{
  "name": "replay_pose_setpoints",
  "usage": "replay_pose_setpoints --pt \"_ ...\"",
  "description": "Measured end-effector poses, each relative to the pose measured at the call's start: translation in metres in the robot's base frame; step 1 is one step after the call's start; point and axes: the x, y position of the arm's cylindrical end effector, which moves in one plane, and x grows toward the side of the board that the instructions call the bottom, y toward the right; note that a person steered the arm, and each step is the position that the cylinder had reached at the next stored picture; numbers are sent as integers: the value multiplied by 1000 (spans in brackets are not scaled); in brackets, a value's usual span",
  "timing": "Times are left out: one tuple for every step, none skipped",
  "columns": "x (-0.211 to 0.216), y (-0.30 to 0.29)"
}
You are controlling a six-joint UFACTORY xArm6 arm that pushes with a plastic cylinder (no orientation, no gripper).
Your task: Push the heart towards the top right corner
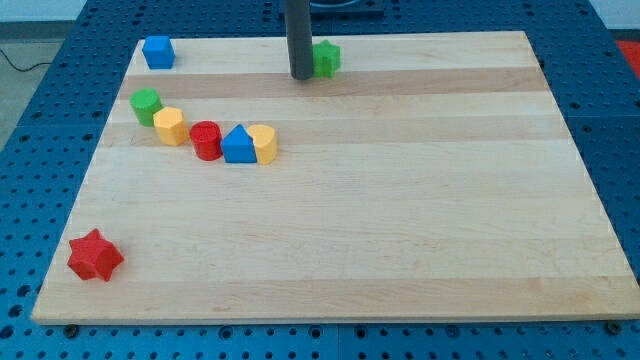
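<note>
The yellow heart (264,144) lies left of the board's middle, touching the right side of a blue triangular block (238,146). My tip (301,77) rests on the board near the top edge, above and a little right of the heart and well apart from it. A green star-like block (327,58) sits just right of the rod, touching or nearly touching it.
A red cylinder (206,140), a yellow block (169,126) and a green cylinder (146,104) run in a diagonal row up and left from the blue triangle. A blue cube (158,51) sits at the top left corner. A red star (95,255) lies at the bottom left. The wooden board (420,220) sits on a blue perforated table.
</note>
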Motion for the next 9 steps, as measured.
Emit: replay_pose_setpoints --pt "-4 3" --pt "12 3" --pt "12 3" --pt "53 44" --pt "126 93" --pt "168 75" --pt "202 -1" --pt "207 -107" --pt "183 -164"
